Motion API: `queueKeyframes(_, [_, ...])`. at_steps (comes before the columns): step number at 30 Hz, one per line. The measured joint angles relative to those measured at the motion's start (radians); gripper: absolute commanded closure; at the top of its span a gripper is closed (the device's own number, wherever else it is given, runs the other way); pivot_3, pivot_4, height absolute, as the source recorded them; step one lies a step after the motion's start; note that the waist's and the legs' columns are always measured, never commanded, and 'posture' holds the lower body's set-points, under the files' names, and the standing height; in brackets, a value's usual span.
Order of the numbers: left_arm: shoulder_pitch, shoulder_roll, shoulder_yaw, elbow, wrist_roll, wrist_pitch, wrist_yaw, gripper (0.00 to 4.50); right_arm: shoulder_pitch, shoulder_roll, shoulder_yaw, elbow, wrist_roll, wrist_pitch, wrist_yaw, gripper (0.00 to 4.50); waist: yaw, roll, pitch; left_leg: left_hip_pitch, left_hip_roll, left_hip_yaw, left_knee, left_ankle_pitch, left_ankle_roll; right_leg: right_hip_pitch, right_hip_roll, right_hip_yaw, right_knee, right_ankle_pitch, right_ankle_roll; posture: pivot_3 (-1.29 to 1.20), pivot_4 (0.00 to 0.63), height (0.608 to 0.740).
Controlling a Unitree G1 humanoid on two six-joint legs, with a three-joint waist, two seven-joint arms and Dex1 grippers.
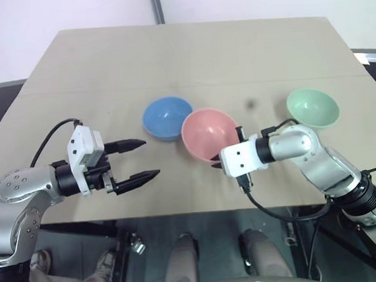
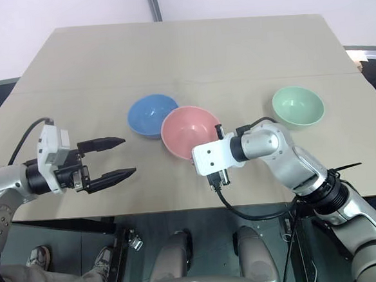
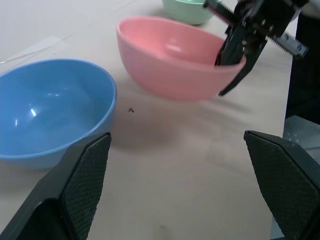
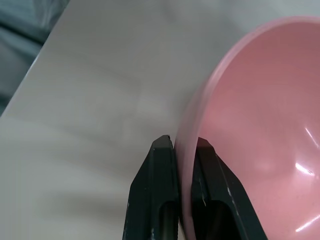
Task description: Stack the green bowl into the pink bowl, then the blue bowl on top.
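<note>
Pink bowl [image 1: 208,134] pinched by its rim, tilted beside the blue bowl.
Smooth salmon plastic; right gripper [image 4: 182,150] clamps its wall, left gripper [image 1: 134,161] gapes empty.

Glossy, smooth plastic on pink bowl [image 1: 208,134], blue bowl [image 1: 167,117] and green bowl [image 1: 312,106], atop matt, cardboard-like tan table [image 1: 169,58]; ribbed black pads [image 3: 82,177] on left gripper [image 1: 136,161].
</note>
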Motion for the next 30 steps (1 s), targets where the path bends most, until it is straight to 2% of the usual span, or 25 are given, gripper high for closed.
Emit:
queueKeyframes(6, [0.008, 0.000, 0.004, -0.008, -0.001, 0.000, 0.009, 0.00, -0.097, 0.150, 0.040, 0.167, -0.071, -0.055, -0.064, 4.44, -0.006, 0.000, 0.000, -0.002, 0.000, 0.000, -0.001, 0.000, 0.000, -0.001, 0.000, 0.000, 0.000, 0.001, -0.002, 0.00, 0.150, 0.740])
queueKeyframes(9, [0.015, 0.000, 0.010, -0.014, -0.004, 0.001, 0.012, 0.00, -0.111, 0.181, 0.046, 0.196, -0.073, -0.066, -0.077, 4.44, -0.004, 0.000, 0.000, -0.002, 0.000, 0.000, -0.001, 0.000, 0.000, -0.001, 0.000, 0.000, -0.001, 0.001, -0.002, 0.00, 0.150, 0.740])
queueKeyframes(11, [0.019, 0.000, 0.016, -0.014, -0.006, 0.002, 0.013, 0.00, -0.112, 0.181, 0.045, 0.220, -0.069, -0.063, -0.076, 3.56, 0.001, 0.000, 0.000, -0.002, 0.000, 0.000, -0.001, 0.000, 0.000, -0.001, 0.000, 0.000, -0.001, 0.002, -0.002, 0.00, 0.150, 0.740])
queueKeyframes(12, [0.018, 0.000, 0.019, -0.014, -0.008, 0.005, 0.013, 0.00, -0.110, 0.174, 0.041, 0.222, -0.062, -0.061, -0.073, 3.32, 0.004, 0.000, 0.000, -0.002, 0.000, 0.000, -0.001, 0.000, 0.000, -0.001, 0.000, 0.000, -0.001, 0.001, -0.002, 0.00, 0.150, 0.740])
queueKeyframes(14, [0.014, 0.000, 0.025, -0.014, -0.015, 0.012, 0.020, 0.00, -0.098, 0.161, 0.007, 0.216, -0.051, -0.052, -0.078, 2.30, 0.006, 0.000, 0.000, -0.002, 0.000, 0.000, -0.001, 0.000, 0.000, -0.001, 0.000, 0.000, 0.000, 0.001, -0.002, 0.00, 0.150, 0.740])
queueKeyframes(15, [0.011, 0.000, 0.026, -0.015, -0.019, 0.014, 0.023, 0.00, -0.091, 0.151, -0.013, 0.206, -0.048, -0.043, -0.084, 1.93, 0.006, 0.000, 0.000, -0.002, 0.000, 0.000, -0.001, 0.000, 0.000, -0.001, 0.000, 0.000, 0.000, 0.001, -0.002, 0.00, 0.150, 0.740])
queueKeyframes(20, [0.000, -0.001, 0.025, -0.020, -0.027, 0.017, 0.030, 0.00, -0.029, 0.058, -0.156, 0.015, 0.045, 0.119, -0.053, 1.93, 0.005, 0.000, 0.000, -0.003, 0.000, 0.000, -0.001, 0.000, 0.000, -0.001, 0.000, 0.000, -0.001, 0.001, -0.002, 0.00, 0.150, 0.740])
queueKeyframes(21, [-0.017, -0.006, 0.020, -0.021, -0.031, 0.018, 0.030, 0.00, -0.019, 0.034, -0.252, -0.073, 0.116, 0.248, -0.045, 1.93, 0.005, 0.000, 0.000, -0.003, 0.000, 0.000, -0.001, 0.000, 0.000, -0.002, 0.000, 0.000, -0.001, 0.001, -0.002, 0.00, 0.150, 0.740])
queueKeyframes(24, [-0.025, -0.008, 0.016, -0.021, -0.034, 0.018, 0.030, 0.00, -0.021, -0.005, -0.371, -0.162, 0.184, 0.395, -0.055, 1.93, 0.003, 0.000, 0.000, -0.002, 0.000, 0.000, -0.001, 0.000, 0.000, -0.001, 0.000, 0.000, -0.001, 0.001, -0.002, 0.00, 0.150, 0.740])
queueKeyframes(27, [-0.061, -0.017, -0.012, -0.021, -0.036, 0.018, 0.030, 0.00, 0.016, -0.094, -0.410, -0.120, 0.136, 0.438, -0.149, 1.93, 0.008, -0.002, -0.001, -0.001, 0.000, 0.000, -0.001, 0.000, 0.000, 0.000, 0.000, 0.000, -0.001, 0.001, -0.002, 0.00, 0.150, 0.740])
queueKeyframes(30, [-0.063, -0.027, -0.031, -0.018, -0.036, 0.018, 0.029, 0.00, 0.100, -0.155, -0.438, 0.058, 0.063, 0.450, -0.259, 1.93, 0.007, -0.003, -0.002, -0.002, -0.001, 0.002, 0.000, 0.000, 0.000, 0.000, -0.001, 0.002, -0.002, 0.001, -0.002, 0.00, 0.150, 0.740])
